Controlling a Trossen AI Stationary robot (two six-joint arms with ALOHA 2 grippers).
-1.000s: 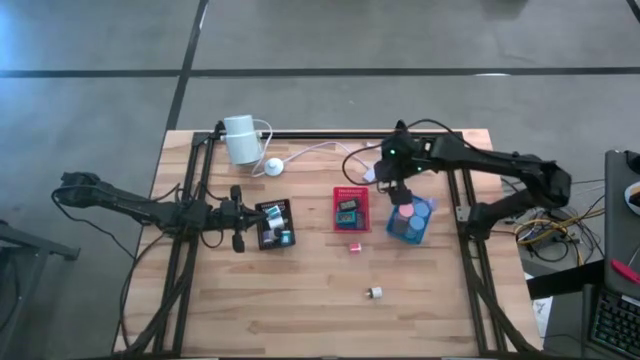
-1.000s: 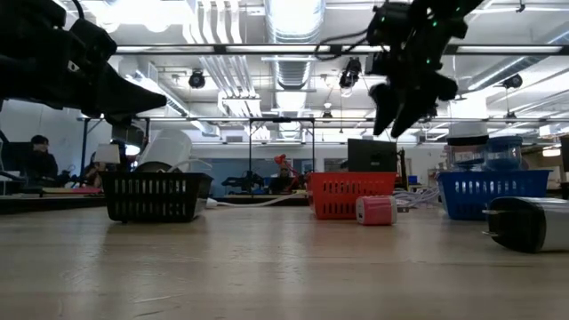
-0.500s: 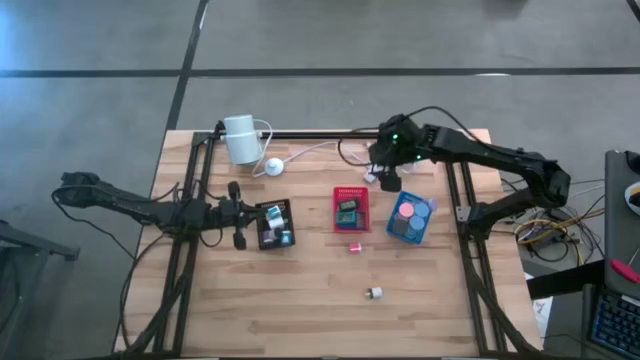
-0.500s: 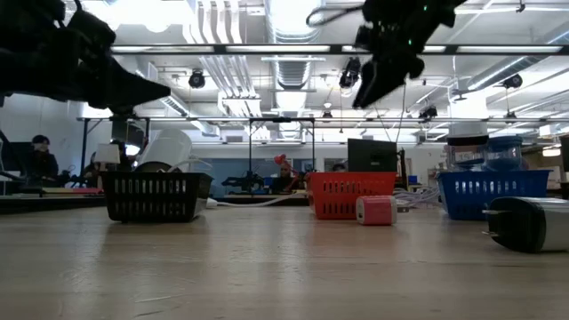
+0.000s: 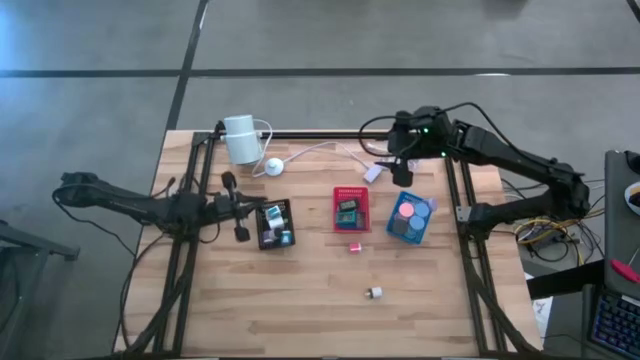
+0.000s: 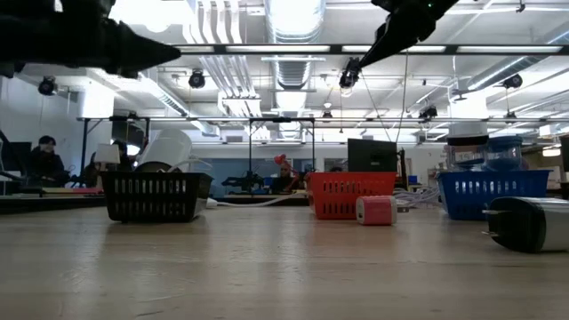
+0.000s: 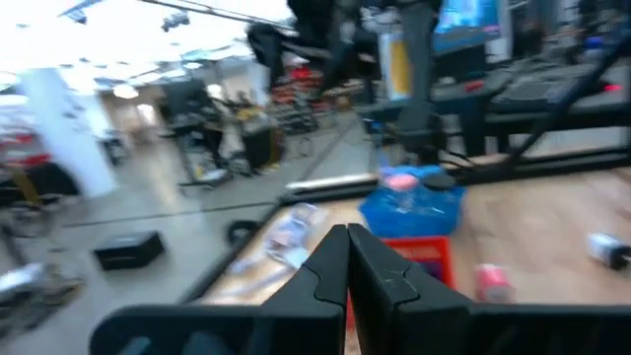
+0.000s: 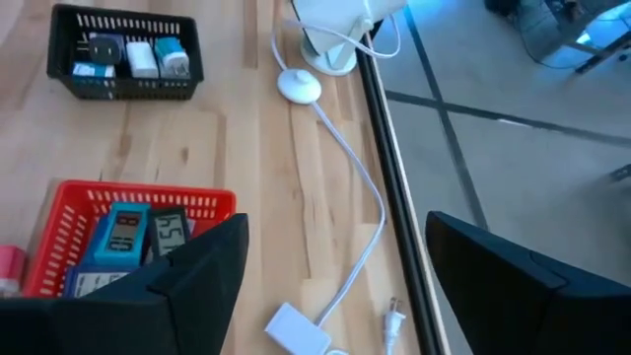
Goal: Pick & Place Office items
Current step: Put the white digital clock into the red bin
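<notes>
A pink block [image 5: 354, 246] and a small white-and-dark piece [image 5: 374, 293] lie loose on the wooden table; the low view shows the same block [image 6: 375, 211] and piece [image 6: 526, 223]. Other office items sit in the black tray [image 5: 274, 224], the red tray [image 5: 351, 209] and the blue tray [image 5: 411, 218]. My left gripper [image 5: 240, 207] hovers shut and level just left of the black tray, its fingers [image 7: 347, 264] closed on nothing. My right gripper [image 5: 401, 172] hangs open and high over the far part of the table, beyond the blue tray, with nothing between its fingers [image 8: 197, 271].
A white cylinder device [image 5: 240, 138] stands at the far left, and its white cable [image 5: 318, 152] runs along the far edge to a plug [image 5: 372, 172] below my right gripper. Black frame rails [image 5: 192, 200] cross the table on both sides. Bare wood lies toward the near edge.
My right gripper has risen from just above the blue tray and drawn back toward the far edge, tipping up from steeply downward. My left gripper has lifted a little beside the black tray and rolled about its own line, staying shut.
</notes>
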